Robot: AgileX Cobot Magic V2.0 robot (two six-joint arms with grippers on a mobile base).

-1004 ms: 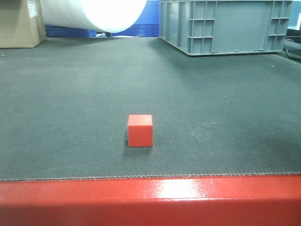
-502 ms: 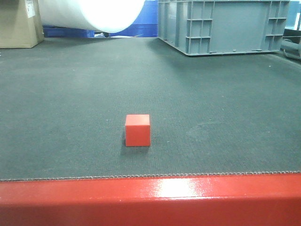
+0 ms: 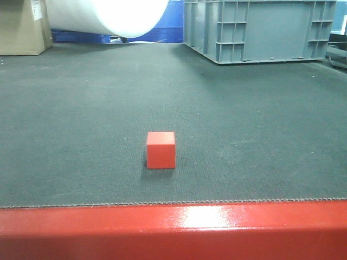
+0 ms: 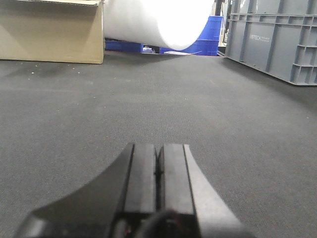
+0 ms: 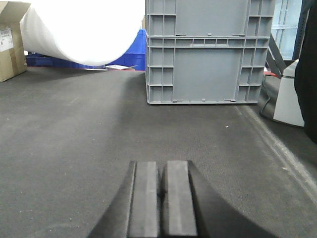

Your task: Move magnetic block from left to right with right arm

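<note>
The magnetic block [image 3: 161, 150], a small red cube, rests on the dark mat near the front edge in the front view, a little left of centre. Neither wrist view shows it. My left gripper [image 4: 158, 147] is held level well above bare mat with its black pads pressed together and nothing between them. My right gripper [image 5: 162, 163] is likewise shut on nothing, pointing across the mat toward the grey crate [image 5: 208, 49]. Neither gripper appears in the front view.
A glossy red table edge [image 3: 173, 230] runs along the front. At the back stand a grey plastic crate [image 3: 260, 30] on the right, a white roll [image 3: 105, 16] and a cardboard box [image 3: 21, 27] on the left. A raised mat edge [image 5: 277, 148] lies right of my right gripper.
The front view shifted slightly left and back again; the block keeps its place on the mat.
</note>
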